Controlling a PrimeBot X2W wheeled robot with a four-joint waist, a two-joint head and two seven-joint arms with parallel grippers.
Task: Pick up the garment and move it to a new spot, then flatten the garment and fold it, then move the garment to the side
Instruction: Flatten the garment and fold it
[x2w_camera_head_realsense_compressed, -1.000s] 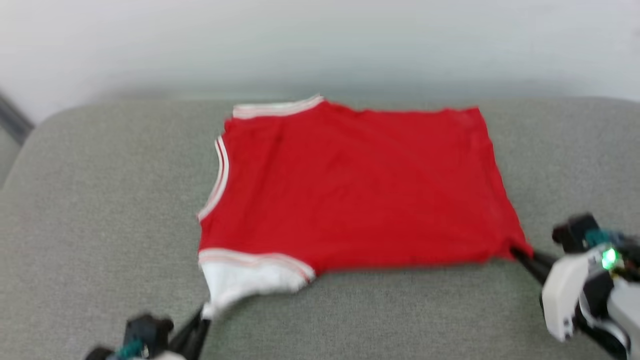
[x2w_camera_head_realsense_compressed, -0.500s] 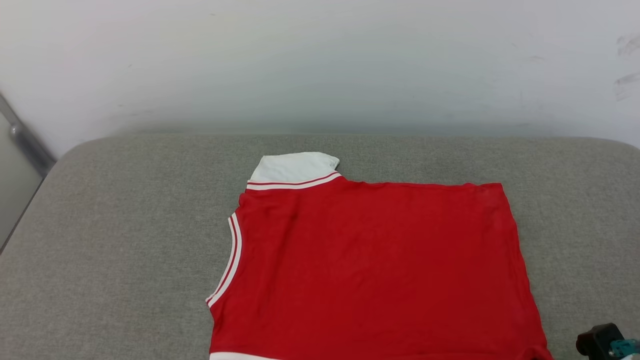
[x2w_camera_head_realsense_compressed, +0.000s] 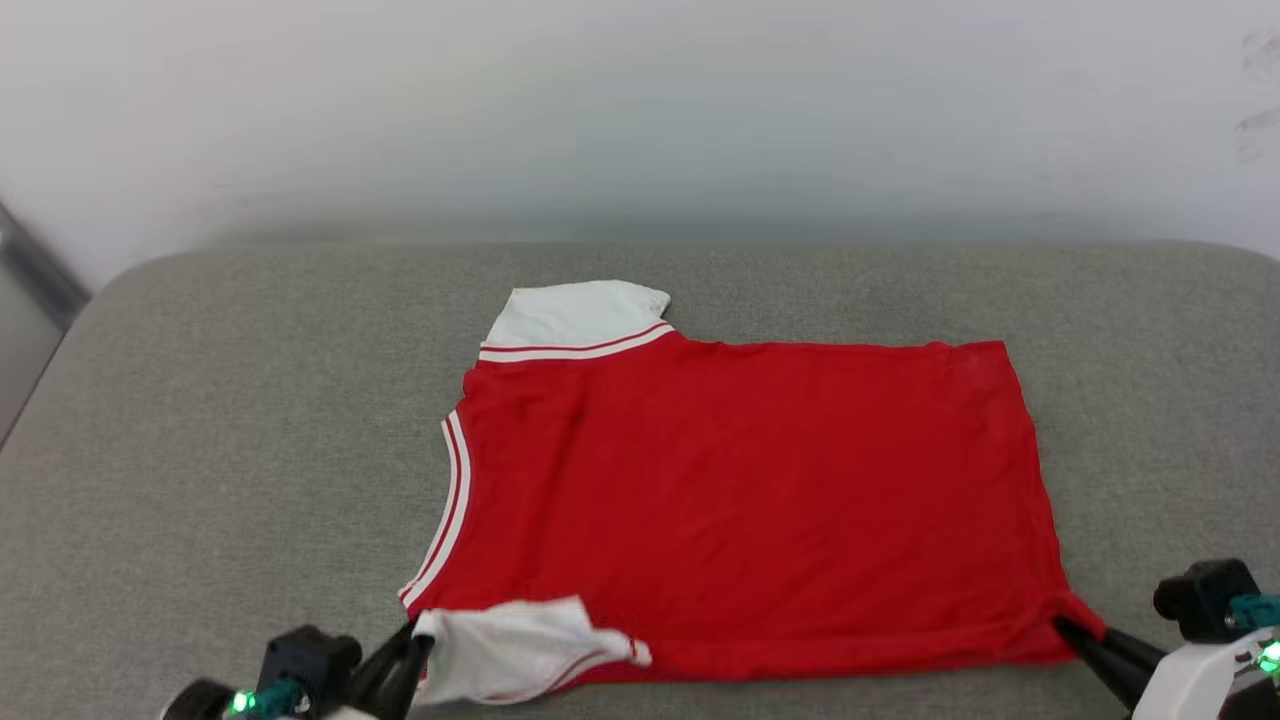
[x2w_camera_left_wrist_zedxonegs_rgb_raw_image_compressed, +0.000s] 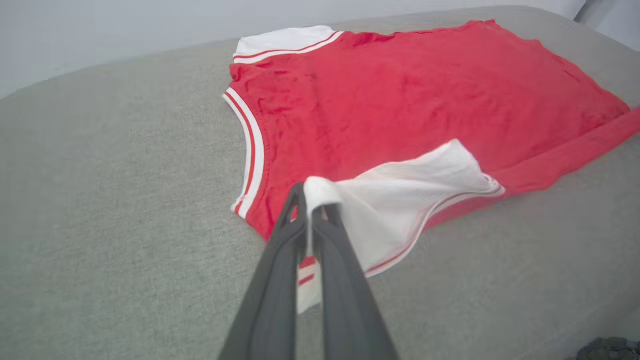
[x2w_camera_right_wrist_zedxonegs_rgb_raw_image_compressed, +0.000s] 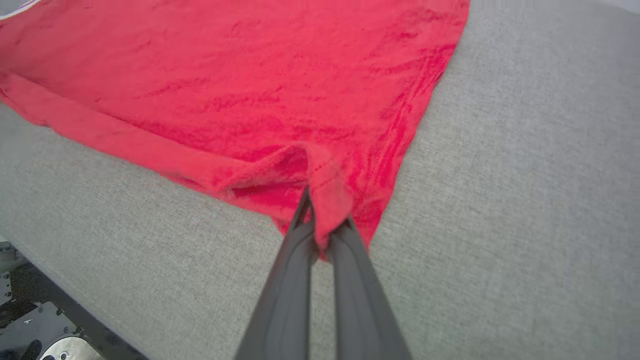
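- There it is: the red shirt (x2w_camera_head_realsense_compressed: 740, 480) lies spread across the middle of the grey cushion (x2w_camera_head_realsense_compressed: 220, 400), plain red face up, with a few soft wrinkles.
- The striped neckline (x2w_camera_head_realsense_compressed: 452, 500) faces the cushion's left end, and the bottom hem faces its right end.
- One white sleeve (x2w_camera_head_realsense_compressed: 575, 312) lies flat toward the cushion's back edge, near the pale wall (x2w_camera_head_realsense_compressed: 640, 120).
- Down at the cushion's front edge, the left end effector (x2w_camera_left_wrist_zedxonegs_rgb_raw_image_compressed: 311, 200) is pinched narrow on the near sleeve (x2w_camera_left_wrist_zedxonegs_rgb_raw_image_compressed: 400, 200), which is lifted and turned over onto the red cloth.
- Further along the front edge toward the cushion's right end, the right end effector (x2w_camera_right_wrist_zedxonegs_rgb_raw_image_compressed: 320, 220) is clamped tight on the shirt's hem corner (x2w_camera_right_wrist_zedxonegs_rgb_raw_image_compressed: 327, 185), with cloth bunched between its dark fingers.
- The shirt's front side edge is rolled into a slim fold on the cushion.
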